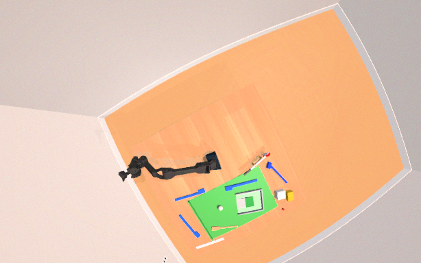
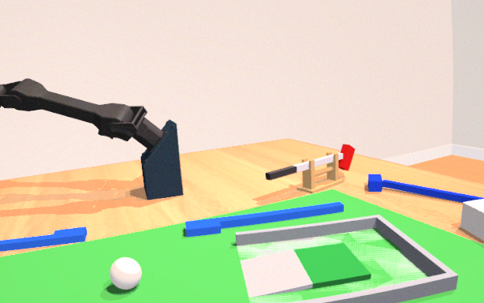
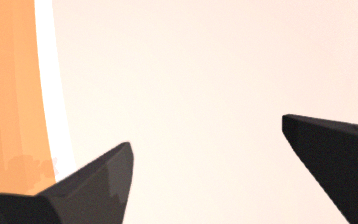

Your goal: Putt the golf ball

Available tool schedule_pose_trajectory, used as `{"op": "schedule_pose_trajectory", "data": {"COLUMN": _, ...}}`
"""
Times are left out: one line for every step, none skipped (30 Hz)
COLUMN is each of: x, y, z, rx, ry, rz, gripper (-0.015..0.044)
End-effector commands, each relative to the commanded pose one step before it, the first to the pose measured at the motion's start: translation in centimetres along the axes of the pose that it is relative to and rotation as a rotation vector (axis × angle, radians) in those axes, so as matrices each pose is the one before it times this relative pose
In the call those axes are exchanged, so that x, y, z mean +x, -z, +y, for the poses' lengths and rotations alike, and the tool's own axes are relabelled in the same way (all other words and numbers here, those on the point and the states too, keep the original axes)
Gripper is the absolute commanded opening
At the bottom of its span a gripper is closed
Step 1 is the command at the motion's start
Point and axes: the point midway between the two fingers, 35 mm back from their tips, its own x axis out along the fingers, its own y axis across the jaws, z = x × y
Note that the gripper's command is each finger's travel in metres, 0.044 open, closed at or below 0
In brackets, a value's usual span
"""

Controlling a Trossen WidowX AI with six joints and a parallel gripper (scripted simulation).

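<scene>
The red putter (image 1: 259, 161) (image 2: 324, 160) has a red head, white shaft and black grip, and rests across a small wooden stand. The white golf ball (image 1: 220, 207) (image 2: 125, 273) sits on the green mat (image 1: 202, 205) (image 2: 165, 252). The pale ramp (image 1: 241, 203) (image 2: 276, 272) faces the ball and leads up to the raised green (image 1: 249, 201) (image 2: 333, 262), which is bare. My gripper (image 1: 121, 177) (image 3: 207, 131) is open and empty at the far left in the top view, far from the putter. It is outside the exterior view.
A grey border (image 1: 262, 200) (image 2: 414, 245) surrounds the green on three sides. Several blue clubs (image 1: 241, 185) (image 2: 276, 214) lie on and around the mat. A wooden club (image 1: 216, 228) lies near one mat edge. White (image 1: 280, 194) and yellow (image 1: 290, 195) blocks stand beyond the mat.
</scene>
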Motion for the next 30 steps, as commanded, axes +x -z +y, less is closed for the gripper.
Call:
{"op": "schedule_pose_trajectory", "data": {"x": 0.069, "y": -0.032, "z": 0.033, "rx": 0.0018, "ry": 0.00080, "rz": -0.00074, "gripper": 0.0426}}
{"op": "schedule_pose_trajectory", "data": {"x": 0.207, "y": -0.097, "z": 0.100, "rx": 0.0055, "ry": 0.00239, "rz": -0.00223, "gripper": 0.0440}}
{"op": "schedule_pose_trajectory", "data": {"x": 0.345, "y": -0.163, "z": 0.168, "rx": 0.0092, "ry": 0.00392, "rz": -0.00370, "gripper": 0.0440}}
{"op": "schedule_pose_trajectory", "data": {"x": 0.482, "y": -0.230, "z": 0.240, "rx": 0.0128, "ry": 0.00534, "rz": -0.00516, "gripper": 0.0440}}
{"op": "schedule_pose_trajectory", "data": {"x": 0.617, "y": -0.300, "z": 0.315, "rx": 0.0165, "ry": 0.00660, "rz": -0.00659, "gripper": 0.0440}}
{"op": "schedule_pose_trajectory", "data": {"x": 0.752, "y": -0.373, "z": 0.395, "rx": 0.0203, "ry": 0.00767, "rz": -0.00798, "gripper": 0.0440}}
{"op": "schedule_pose_trajectory", "data": {"x": 0.817, "y": -0.413, "z": 0.445, "rx": 0.0222, "ry": 0.00788, "rz": -0.00863, "gripper": 0.0440}}
{"op": "schedule_pose_trajectory", "data": {"x": 0.816, "y": -0.420, "z": 0.462, "rx": 0.0223, "ry": 0.00738, "rz": -0.00857, "gripper": 0.0440}}
{"op": "schedule_pose_trajectory", "data": {"x": 0.812, "y": -0.426, "z": 0.477, "rx": 0.0223, "ry": 0.00685, "rz": -0.00848, "gripper": 0.0440}}
{"op": "schedule_pose_trajectory", "data": {"x": 0.808, "y": -0.432, "z": 0.493, "rx": 0.0223, "ry": 0.00632, "rz": -0.00838, "gripper": 0.0440}}
{"op": "schedule_pose_trajectory", "data": {"x": 0.805, "y": -0.439, "z": 0.509, "rx": 0.0224, "ry": 0.00580, "rz": -0.00831, "gripper": 0.0440}}
{"op": "schedule_pose_trajectory", "data": {"x": 0.801, "y": -0.445, "z": 0.524, "rx": 0.0224, "ry": 0.00527, "rz": -0.00822, "gripper": 0.0440}}
{"op": "schedule_pose_trajectory", "data": {"x": 0.797, "y": -0.451, "z": 0.539, "rx": 0.0224, "ry": 0.00473, "rz": -0.00812, "gripper": 0.0440}}
{"op": "schedule_pose_trajectory", "data": {"x": 0.792, "y": -0.457, "z": 0.555, "rx": 0.0224, "ry": 0.00419, "rz": -0.00803, "gripper": 0.0440}}
{"op": "schedule_pose_trajectory", "data": {"x": 0.788, "y": -0.463, "z": 0.570, "rx": 0.0224, "ry": 0.00365, "rz": -0.00793, "gripper": 0.0440}}
{"op": "schedule_pose_trajectory", "data": {"x": 0.783, "y": -0.469, "z": 0.585, "rx": 0.0224, "ry": 0.00311, "rz": -0.00784, "gripper": 0.0440}}
{"op": "schedule_pose_trajectory", "data": {"x": 0.778, "y": -0.476, "z": 0.600, "rx": 0.0223, "ry": 0.00257, "rz": -0.00775, "gripper": 0.0440}}
{"op": "schedule_pose_trajectory", "data": {"x": 0.773, "y": -0.482, "z": 0.614, "rx": 0.0223, "ry": 0.00203, "rz": -0.00765, "gripper": 0.0440}}
{"op": "schedule_pose_trajectory", "data": {"x": 0.768, "y": -0.488, "z": 0.629, "rx": 0.0222, "ry": 0.00148, "rz": -0.00756, "gripper": 0.0440}}
{"op": "schedule_pose_trajectory", "data": {"x": 0.763, "y": -0.494, "z": 0.644, "rx": 0.0221, "ry": 0.00094, "rz": -0.00746, "gripper": 0.0440}}
{"op": "schedule_pose_trajectory", "data": {"x": 0.659, "y": -0.162, "z": 0.983, "rx": 0.0320, "ry": -0.00382, "rz": -0.00043, "gripper": 0.0440}}
{"op": "schedule_pose_trajectory", "data": {"x": 0.687, "y": -0.172, "z": 1.045, "rx": 0.0330, "ry": -0.00489, "rz": -0.00032, "gripper": 0.0440}}
{"op": "schedule_pose_trajectory", "data": {"x": 0.688, "y": -0.175, "z": 1.067, "rx": 0.0327, "ry": -0.00581, "rz": -0.00019, "gripper": 0.0440}}
{"op": "schedule_pose_trajectory", "data": {"x": 0.642, "y": -0.565, "z": 0.796, "rx": 0.0428, "ry": -0.01159, "rz": -0.01226, "gripper": 0.0440}}
{"op": "schedule_pose_trajectory", "data": {"x": 0.641, "y": -0.577, "z": 0.793, "rx": 0.0434, "ry": -0.01250, "rz": -0.01297, "gripper": 0.0440}}
{"op": "schedule_pose_trajectory", "data": {"x": 0.644, "y": -0.561, "z": 0.809, "rx": 0.0432, "ry": -0.01305, "rz": -0.01283, "gripper": 0.0440}}
{"op": "schedule_pose_trajectory", "data": {"x": 0.725, "y": -0.428, "z": 0.904, "rx": 0.0320, "ry": -0.00773, "rz": -0.00532, "gripper": 0.0440}}
{"op": "schedule_pose_trajectory", "data": {"x": 0.728, "y": -0.414, "z": 0.931, "rx": 0.0307, "ry": -0.00790, "rz": -0.00445, "gripper": 0.0440}}
{"op": "schedule_pose_trajectory", "data": {"x": 0.723, "y": -0.413, "z": 0.950, "rx": 0.0304, "ry": -0.00863, "rz": -0.00425, "gripper": 0.0440}}
{"op": "schedule_pose_trajectory", "data": {"x": 0.717, "y": -0.412, "z": 0.970, "rx": 0.0301, "ry": -0.00935, "rz": -0.00405, "gripper": 0.0440}}
